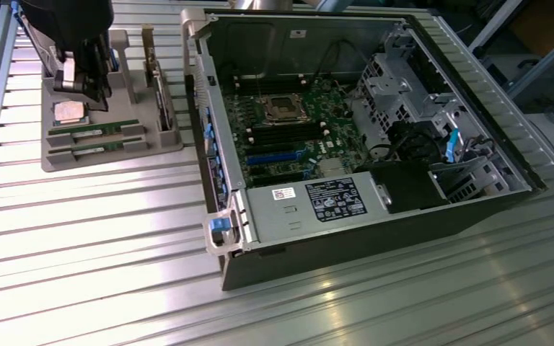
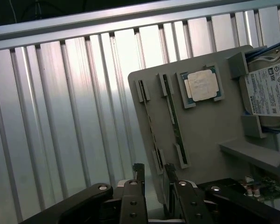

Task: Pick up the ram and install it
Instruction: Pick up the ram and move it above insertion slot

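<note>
Where the ribbed metal worktop (image 1: 84, 231) (image 2: 60, 116) meets the exterior view's left edge, the black arm comes down from above and its claw (image 1: 86, 92) (image 2: 154, 175) hangs over a grey holder (image 1: 75, 163) (image 2: 210, 130). The claw's fingers (image 2: 139, 171) stand apart with nothing between them, and they touch nothing.

On the holder lies a square silver processor chip (image 1: 68, 112) (image 2: 202, 85). Beside it, two thin green sticks sit on edge in parallel slots, both untouched. One is the ram (image 1: 97, 148) (image 2: 151, 127), in the outer slot near the holder's edge. The other is a second ram stick (image 1: 97, 130) (image 2: 174, 116), between the ram and the processor chip. In the wrist view the gap between the fingers sits just off one end of the ram, raised clear of it.

Further toward the exterior view's right, a wider green expansion card (image 1: 164, 97) (image 2: 266, 186) stands upright in the same holder. The wrist view also shows a hard drive (image 2: 270, 88) with a white label resting there.

Right of the holder, an open computer case (image 1: 354, 249) lies on its side on the worktop. Inside it are the motherboard (image 1: 287, 137), a bare processor socket (image 1: 282, 108) and dark memory slots just beside the socket. A grey power supply (image 1: 320, 202) with a label sits at the near end of the case.
</note>
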Controlling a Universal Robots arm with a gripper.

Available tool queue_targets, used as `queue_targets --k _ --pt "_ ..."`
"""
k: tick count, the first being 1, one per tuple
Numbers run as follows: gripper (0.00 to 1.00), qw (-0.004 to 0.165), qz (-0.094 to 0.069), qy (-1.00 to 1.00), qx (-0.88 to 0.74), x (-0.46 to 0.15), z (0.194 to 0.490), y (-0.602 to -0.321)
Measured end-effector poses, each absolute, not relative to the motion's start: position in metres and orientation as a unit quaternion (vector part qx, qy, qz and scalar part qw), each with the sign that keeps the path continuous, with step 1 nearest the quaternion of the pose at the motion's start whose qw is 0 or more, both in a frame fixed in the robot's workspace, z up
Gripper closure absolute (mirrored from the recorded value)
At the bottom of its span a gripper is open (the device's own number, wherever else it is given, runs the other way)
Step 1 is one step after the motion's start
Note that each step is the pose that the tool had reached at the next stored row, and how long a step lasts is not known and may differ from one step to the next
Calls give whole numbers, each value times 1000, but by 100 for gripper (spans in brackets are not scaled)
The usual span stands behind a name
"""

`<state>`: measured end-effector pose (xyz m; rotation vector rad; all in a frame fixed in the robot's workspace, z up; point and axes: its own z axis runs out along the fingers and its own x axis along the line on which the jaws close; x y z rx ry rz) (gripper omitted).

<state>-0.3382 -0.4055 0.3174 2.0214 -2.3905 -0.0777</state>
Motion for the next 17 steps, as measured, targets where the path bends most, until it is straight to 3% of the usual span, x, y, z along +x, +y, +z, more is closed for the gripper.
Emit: queue_targets --k 17 --pt "70 8 -24 -681 732 -338 311 -406"
